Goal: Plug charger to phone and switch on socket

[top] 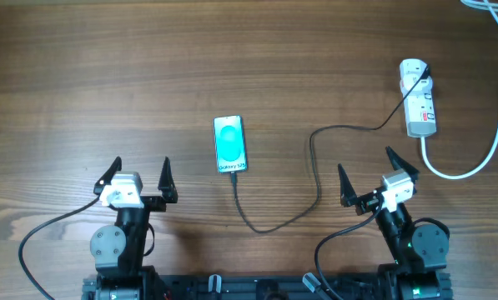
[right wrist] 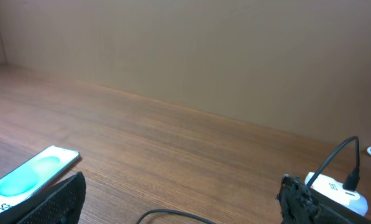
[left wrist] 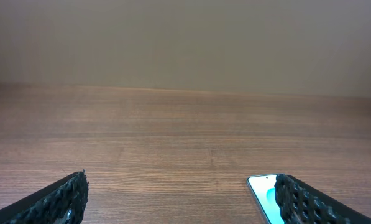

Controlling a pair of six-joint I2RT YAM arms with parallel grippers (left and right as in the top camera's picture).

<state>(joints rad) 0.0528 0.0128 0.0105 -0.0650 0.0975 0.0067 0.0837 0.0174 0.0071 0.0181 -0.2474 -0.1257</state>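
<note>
- The worktop [top: 82, 67] is carrying everything, with nothing blocking either reach.
- My left claw [top: 142, 163] and right claw [top: 364, 161] are hanging spread and empty near my edge.
- The socket [top: 419, 102] is lying far right, with a thick white cord [top: 482, 158] looping beside it. I am judging its switch needs a square press from the right claw.
- The phone [top: 230, 143] is lying centre, screen up.
- The charger [top: 316, 175] is reaching the phone's near end; seated or not, I cannot tell.
</note>
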